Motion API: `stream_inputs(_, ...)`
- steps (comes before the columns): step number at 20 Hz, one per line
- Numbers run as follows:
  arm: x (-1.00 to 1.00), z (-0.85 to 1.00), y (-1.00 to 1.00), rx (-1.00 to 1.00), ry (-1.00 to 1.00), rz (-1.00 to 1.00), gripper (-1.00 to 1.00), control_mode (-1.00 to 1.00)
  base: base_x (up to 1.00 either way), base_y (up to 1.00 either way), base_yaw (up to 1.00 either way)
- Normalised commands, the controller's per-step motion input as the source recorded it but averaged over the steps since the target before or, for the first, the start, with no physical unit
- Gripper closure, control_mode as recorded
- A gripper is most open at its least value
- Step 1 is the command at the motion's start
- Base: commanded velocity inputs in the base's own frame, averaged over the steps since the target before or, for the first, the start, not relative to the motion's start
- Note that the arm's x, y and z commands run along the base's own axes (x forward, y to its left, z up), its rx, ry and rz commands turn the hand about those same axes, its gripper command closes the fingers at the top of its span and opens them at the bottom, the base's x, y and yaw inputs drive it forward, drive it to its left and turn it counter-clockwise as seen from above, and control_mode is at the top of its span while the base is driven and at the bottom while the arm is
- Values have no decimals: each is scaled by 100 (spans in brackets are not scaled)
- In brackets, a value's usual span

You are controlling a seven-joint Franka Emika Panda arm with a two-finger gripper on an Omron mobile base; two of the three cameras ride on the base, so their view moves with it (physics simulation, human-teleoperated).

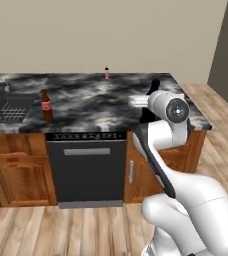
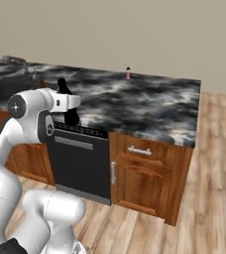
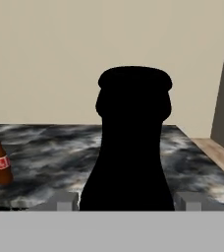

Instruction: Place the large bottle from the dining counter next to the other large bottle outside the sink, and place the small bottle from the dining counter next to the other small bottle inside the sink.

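White arm folded forward, end effector fingers spread wide

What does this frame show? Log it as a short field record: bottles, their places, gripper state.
black bottle: upright between the fingers of the gripper, in front of the marbled counter
grip: fingers flank the bottle's middle; contact not clear
brown bottle: upright on the counter, beside the sink, red label
small pink bottle: upright at the counter's far edge, by the wall
second small bottle: cannot tell
task progress: neither counter bottle placed yet
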Motion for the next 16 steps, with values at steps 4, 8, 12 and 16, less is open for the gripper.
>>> stream_inputs(4, 0, 0, 0, 0, 0, 0, 100, 100, 22, 43, 34)
stream_inputs(8, 0, 0, 0, 0, 0, 0, 100, 100, 13, 34, 38)
stream_inputs(12, 0, 0, 0, 0, 0, 0, 100, 100, 18, 7, 42)
stream_inputs(16, 0, 0, 0, 0, 0, 0, 100, 100, 33, -4, 37)
